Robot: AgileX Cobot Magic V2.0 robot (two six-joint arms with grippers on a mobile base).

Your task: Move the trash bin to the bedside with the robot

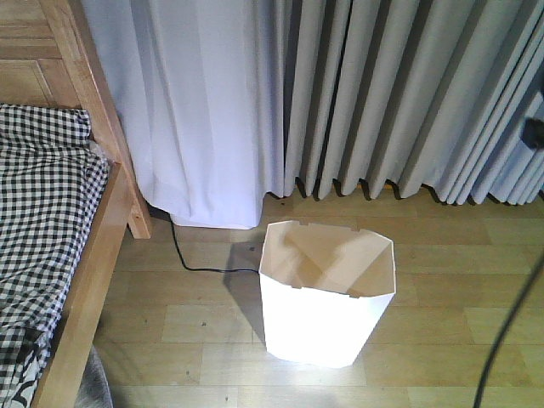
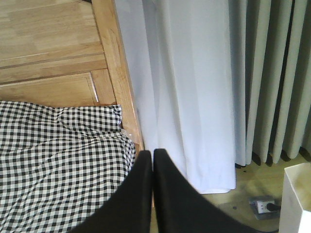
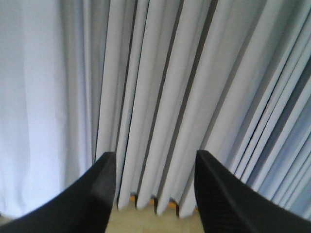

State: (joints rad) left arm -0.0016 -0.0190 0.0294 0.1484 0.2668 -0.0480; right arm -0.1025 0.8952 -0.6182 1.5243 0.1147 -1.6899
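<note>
I log: trash bin (image 1: 327, 293) upright on floor near bed (image 1: 51, 229); left end effector (image 2: 153, 155) pinched closed, empty; right end effector (image 3: 155, 160) spread wide.

Setting: home bedroom, shown by a wooden-framed bed (image 1: 81, 280) with gingham bedding (image 1: 38, 221) and headboard (image 2: 48, 53), floor-length pleated grey curtains (image 1: 382, 93), wood-plank floor (image 1: 187, 323), a floor socket (image 2: 265, 206), and a white bin (image 1: 327, 293) standing near the bed.
</note>
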